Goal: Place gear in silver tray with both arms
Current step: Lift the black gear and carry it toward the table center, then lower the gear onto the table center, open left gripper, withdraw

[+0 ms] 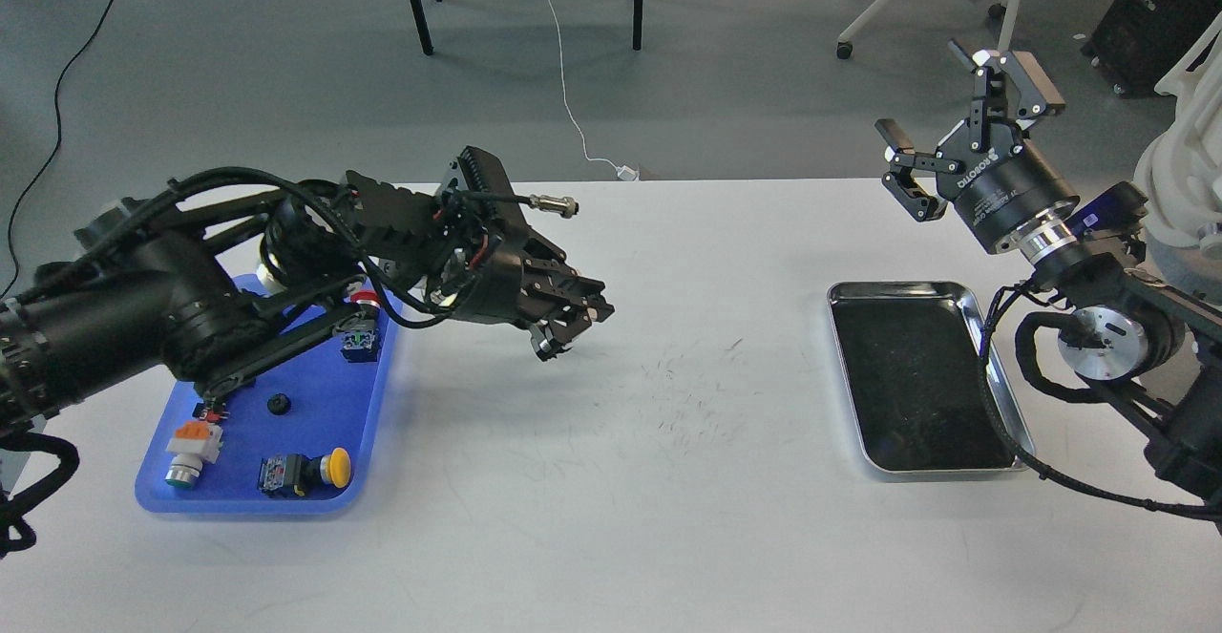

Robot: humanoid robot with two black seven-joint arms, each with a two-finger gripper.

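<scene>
The silver tray (993, 366) lies on the right of the white table, its dark floor bare. My right gripper (955, 132) is open and empty, raised high behind the tray's far edge. My left gripper (565, 326) hangs over the table's middle-left, pointing right and down. Its dark fingers cannot be told apart; a small pale glint shows at the tips. A small black round part (278, 405), perhaps the gear, lies in the blue tray (377, 394).
The blue tray also holds a red-capped switch (363, 332), an orange-and-white button (189, 447) and a yellow button (310, 471). My left arm covers the tray's far part. Chair legs and cables are on the floor behind the table.
</scene>
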